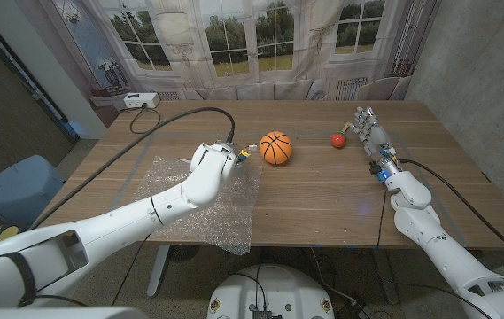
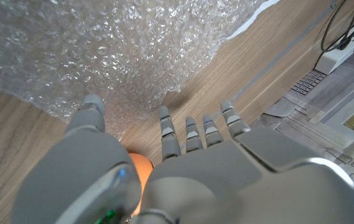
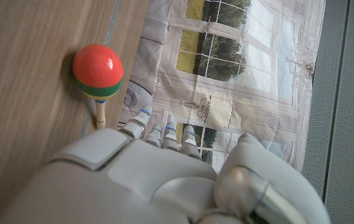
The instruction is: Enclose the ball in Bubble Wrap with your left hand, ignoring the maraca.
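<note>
Orange ball (image 1: pixel 275 147) | just beside left hand (image 1: pixel 218 159) | apart

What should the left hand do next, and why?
Probably reach down and grip the far edge of the bubble wrap. The left hand hovers open over it, holding nothing, and the ball sits bare on the table beside the sheet.
</note>
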You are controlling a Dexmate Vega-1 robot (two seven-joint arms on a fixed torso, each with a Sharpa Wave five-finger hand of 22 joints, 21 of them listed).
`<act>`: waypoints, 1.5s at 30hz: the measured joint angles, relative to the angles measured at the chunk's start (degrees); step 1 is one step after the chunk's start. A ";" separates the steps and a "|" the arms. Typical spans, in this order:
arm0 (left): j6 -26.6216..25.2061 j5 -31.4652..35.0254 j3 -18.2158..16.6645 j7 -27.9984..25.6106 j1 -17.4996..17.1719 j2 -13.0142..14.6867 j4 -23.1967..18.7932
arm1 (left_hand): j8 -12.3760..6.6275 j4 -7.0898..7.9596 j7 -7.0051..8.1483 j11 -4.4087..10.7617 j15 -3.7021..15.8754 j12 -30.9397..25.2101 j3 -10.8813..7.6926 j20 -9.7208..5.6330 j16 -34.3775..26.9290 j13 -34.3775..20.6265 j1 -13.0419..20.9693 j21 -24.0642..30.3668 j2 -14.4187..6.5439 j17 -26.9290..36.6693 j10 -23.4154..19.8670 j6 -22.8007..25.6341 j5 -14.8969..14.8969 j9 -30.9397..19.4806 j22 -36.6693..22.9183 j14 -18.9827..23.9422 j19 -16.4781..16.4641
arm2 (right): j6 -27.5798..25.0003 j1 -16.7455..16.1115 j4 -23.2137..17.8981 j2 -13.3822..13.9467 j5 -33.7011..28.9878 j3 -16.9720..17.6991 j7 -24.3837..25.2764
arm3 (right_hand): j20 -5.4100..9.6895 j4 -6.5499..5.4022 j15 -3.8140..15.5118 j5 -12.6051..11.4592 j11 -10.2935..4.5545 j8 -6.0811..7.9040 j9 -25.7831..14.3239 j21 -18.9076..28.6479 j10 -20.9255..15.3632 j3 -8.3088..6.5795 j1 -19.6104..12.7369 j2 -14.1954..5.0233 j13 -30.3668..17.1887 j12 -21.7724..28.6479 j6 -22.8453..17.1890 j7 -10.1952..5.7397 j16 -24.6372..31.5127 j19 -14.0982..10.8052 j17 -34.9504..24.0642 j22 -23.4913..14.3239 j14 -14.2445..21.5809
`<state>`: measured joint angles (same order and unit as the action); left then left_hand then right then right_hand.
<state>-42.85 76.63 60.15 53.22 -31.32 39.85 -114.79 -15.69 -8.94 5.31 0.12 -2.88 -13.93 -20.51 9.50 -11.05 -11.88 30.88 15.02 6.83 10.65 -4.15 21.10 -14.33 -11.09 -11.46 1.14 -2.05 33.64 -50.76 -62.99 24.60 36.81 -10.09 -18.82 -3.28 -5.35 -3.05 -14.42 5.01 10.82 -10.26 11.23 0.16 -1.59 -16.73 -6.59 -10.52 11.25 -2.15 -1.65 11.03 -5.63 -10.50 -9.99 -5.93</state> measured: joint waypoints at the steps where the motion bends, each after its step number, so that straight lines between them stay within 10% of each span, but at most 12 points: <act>1: 0.02 1.07 0.54 -0.45 0.21 0.07 0.09 | 0.00 0.00 -0.23 0.20 0.01 -0.17 0.00 -0.09 0.00 0.00 0.70 0.00 -0.04 0.00 -0.20 0.23 0.00 0.00 0.00 0.01 -0.10 | 0.05 0.03 0.21 -0.07 0.06 0.05 -0.01 | 0.00 0.00 0.00 0.00 0.00 0.00 0.00 0.00 0.00 0.00 0.00 0.00 0.00 0.00 -0.02 -0.02 0.00 0.00 0.00 0.00 0.00; 29: -0.61 5.99 8.67 -10.53 1.32 1.75 3.05 | -4.21 -0.88 0.42 3.58 3.20 -1.34 -0.89 -1.34 -0.93 0.17 10.47 0.29 -2.60 -0.26 -7.49 12.29 0.39 -0.53 0.28 6.11 -4.00 | 0.81 1.85 4.06 -1.37 -0.41 -0.12 0.85 | -0.31 0.00 -0.31 0.00 0.09 0.00 0.00 0.00 -0.71 0.00 0.77 -0.31 0.00 0.22 -0.40 -0.40 0.00 -0.31 0.00 0.00 0.31; 45: -0.58 3.78 9.52 -16.59 0.32 2.86 5.03 | -8.04 -0.57 -3.32 5.42 5.10 -1.78 -1.65 -2.55 -0.93 0.38 17.28 0.68 -5.35 -0.53 -13.86 23.59 2.72 -0.76 0.27 10.91 -6.65 | 0.79 2.18 4.33 -1.95 -2.25 -0.70 3.60 | -0.30 0.17 -0.63 0.00 0.09 0.00 0.00 0.00 -0.70 0.17 0.77 -0.31 -0.30 0.22 -0.40 -0.40 -0.01 -0.31 -0.02 0.00 0.63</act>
<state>-43.44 80.41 69.68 36.62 -31.00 42.71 -109.76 -23.74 -9.51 1.99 5.54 2.23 -15.71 -22.16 6.96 -11.98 -11.50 48.15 15.69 1.47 10.12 -18.02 44.69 -11.61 -11.84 -11.19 12.05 -8.71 34.42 -48.57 -58.65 22.65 34.56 -10.80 -15.23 -3.59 -5.19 -3.68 -14.42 5.11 10.82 -10.26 11.23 -0.54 -1.42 -15.96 -6.91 -10.82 11.47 -2.55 -2.05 11.03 -5.94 -10.53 -9.99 -5.31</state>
